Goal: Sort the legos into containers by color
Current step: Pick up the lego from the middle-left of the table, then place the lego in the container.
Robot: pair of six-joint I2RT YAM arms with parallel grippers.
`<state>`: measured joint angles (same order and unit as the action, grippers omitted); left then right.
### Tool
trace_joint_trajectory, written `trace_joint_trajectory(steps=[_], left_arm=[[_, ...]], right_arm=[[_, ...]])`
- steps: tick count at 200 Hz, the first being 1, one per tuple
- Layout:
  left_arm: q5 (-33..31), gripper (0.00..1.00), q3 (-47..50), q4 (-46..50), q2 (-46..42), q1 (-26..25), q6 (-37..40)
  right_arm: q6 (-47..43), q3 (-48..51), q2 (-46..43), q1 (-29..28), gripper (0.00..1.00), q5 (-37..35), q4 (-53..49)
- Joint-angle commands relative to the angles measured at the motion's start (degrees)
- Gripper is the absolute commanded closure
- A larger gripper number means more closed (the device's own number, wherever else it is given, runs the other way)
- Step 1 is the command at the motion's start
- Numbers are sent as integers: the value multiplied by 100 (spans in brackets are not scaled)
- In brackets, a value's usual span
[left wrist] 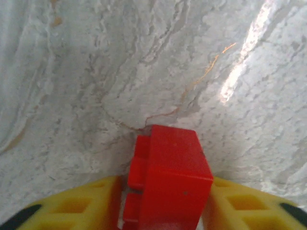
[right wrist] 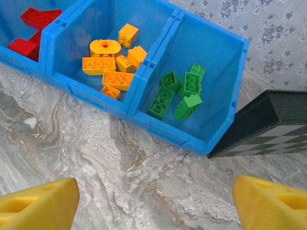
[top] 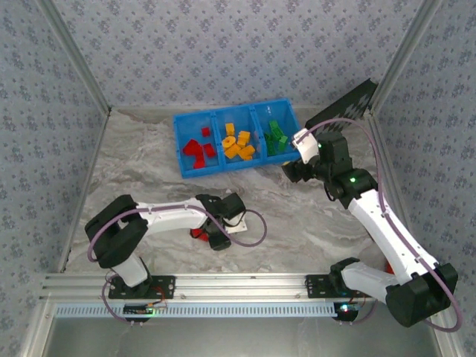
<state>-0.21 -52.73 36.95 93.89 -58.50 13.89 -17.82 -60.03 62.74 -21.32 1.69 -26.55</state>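
The left claw (top: 207,235) is closing on a red brick (left wrist: 168,179), low at the bench (right wrist: 120,158) near its near edge, left of the middle. The right claw (right wrist: 156,196) is held open above the bench, just before the blue tray (right wrist: 163,128), which is set toward the far edge. In its compartments red bricks (right wrist: 29,19), orange bricks (right wrist: 108,64) and green bricks (right wrist: 177,93) are seen, from left to right.

Open marble table (top: 297,223) before blue tray (top: 179,145); black checkered panel (top: 346,104) just beside its right end.
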Motion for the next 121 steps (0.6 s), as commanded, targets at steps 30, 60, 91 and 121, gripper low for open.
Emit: trace_joint_trajectory(steps=[30, 60, 91, 121], left_arm=[[-97, 73, -208, 370, 284, 2, -45], [-342, 78, -488, 524, 11, 279, -146], [-414, 79, -1339, 357, -485, 1353, -229], [-728, 81, -2519, -211, -285, 2531, -798]], right_arm=[[-77, -108, 99, 97, 15, -33, 82], [-239, -35, -41, 194, 15, -169, 115], [-167, 66, -82, 334, 15, -39, 254], [-176, 219, -95, 396, 15, 119, 431]])
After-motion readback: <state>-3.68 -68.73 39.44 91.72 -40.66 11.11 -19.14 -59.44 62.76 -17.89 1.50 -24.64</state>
